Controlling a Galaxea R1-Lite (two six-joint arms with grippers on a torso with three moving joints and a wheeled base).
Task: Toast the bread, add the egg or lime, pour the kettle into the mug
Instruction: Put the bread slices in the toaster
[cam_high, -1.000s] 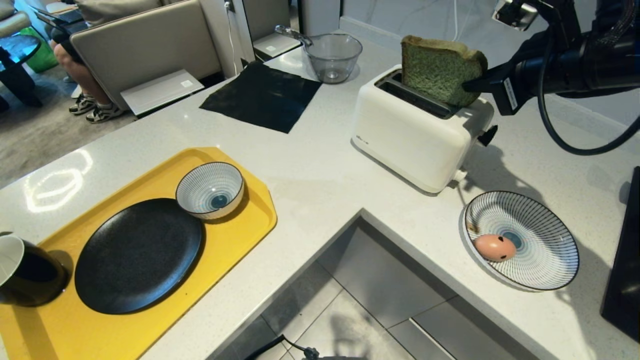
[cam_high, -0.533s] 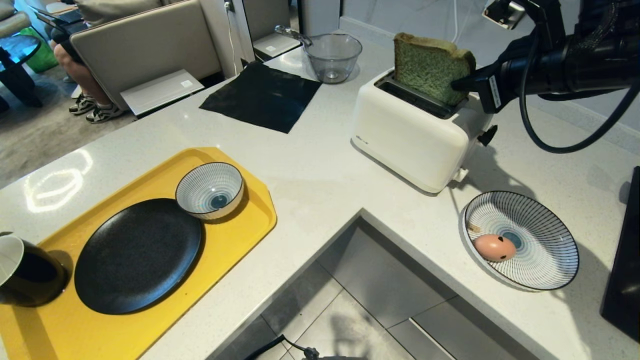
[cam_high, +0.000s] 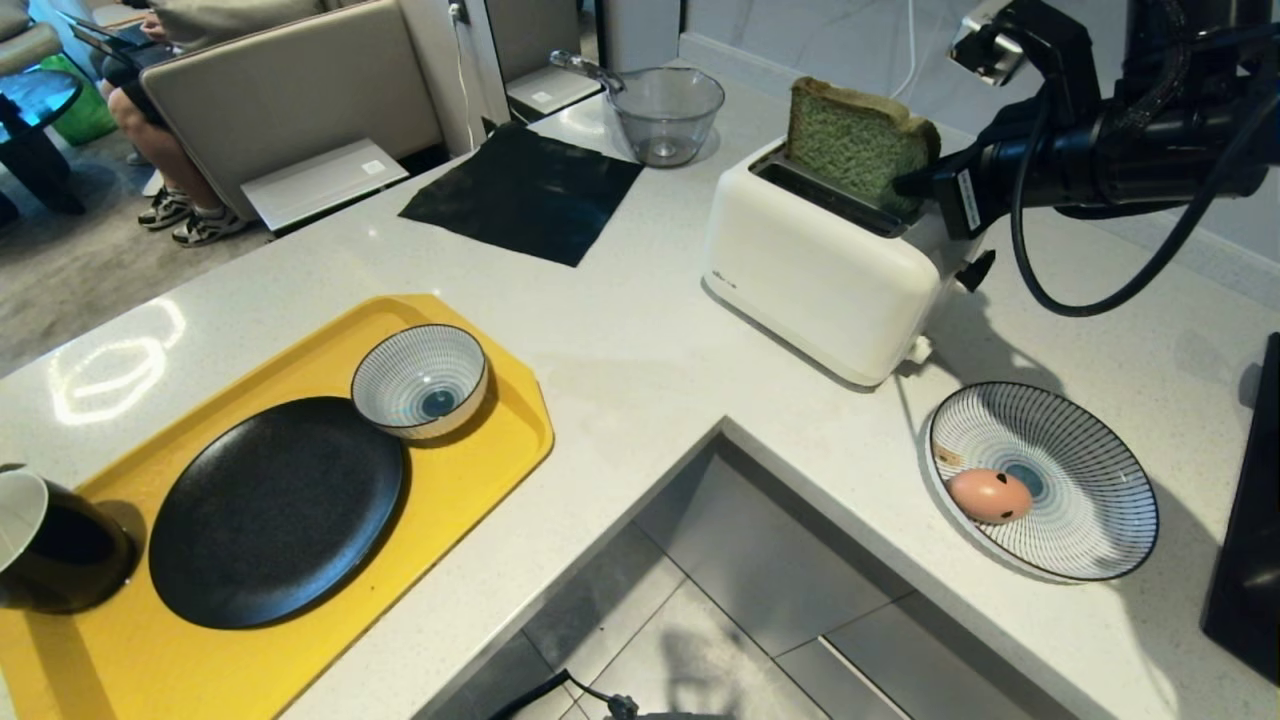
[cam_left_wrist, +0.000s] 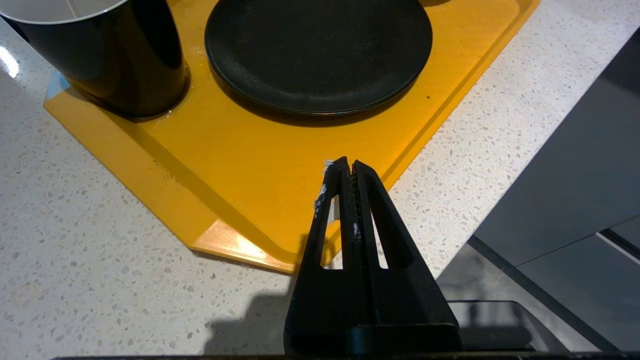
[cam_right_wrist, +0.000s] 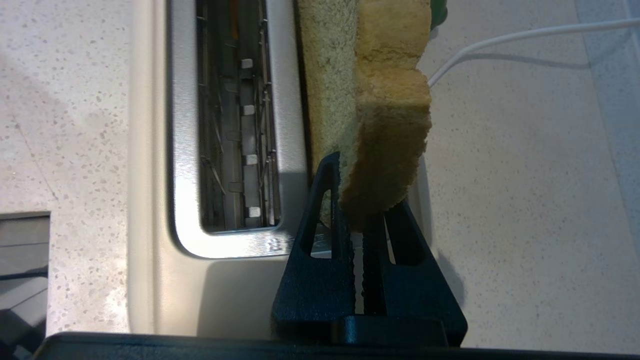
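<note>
We find the right gripper (cam_high: 905, 183) clamped on one edge of the thick slice of bread (cam_high: 855, 145) with its pale green crumb and light brown crust; in the right wrist view its jaws are nearly closed, pinching the crust end of the slice (cam_right_wrist: 380, 110). The bread stands upright with its lower edge in the far slot of the white two-slot toaster (cam_high: 830, 265), most of the slice above the slot. The near slot (cam_right_wrist: 235, 115) is open, with its wire guides visible.

The left gripper (cam_left_wrist: 348, 167) hangs above the near edge of the yellow plastic tray (cam_left_wrist: 240, 180), jaws pressed together and holding nothing.

On the tray (cam_high: 470, 470) we note a matte black round plate (cam_high: 275, 510), a small blue-and-white striped bowl (cam_high: 420, 380) and, at the left edge, the glossy black mug (cam_high: 50, 545) with a white interior. The pinkish-salmon egg (cam_high: 988, 495) lies in a wide striped dish (cam_high: 1080, 500) on the pale speckled counter (cam_high: 640, 340), near the toaster.
</note>
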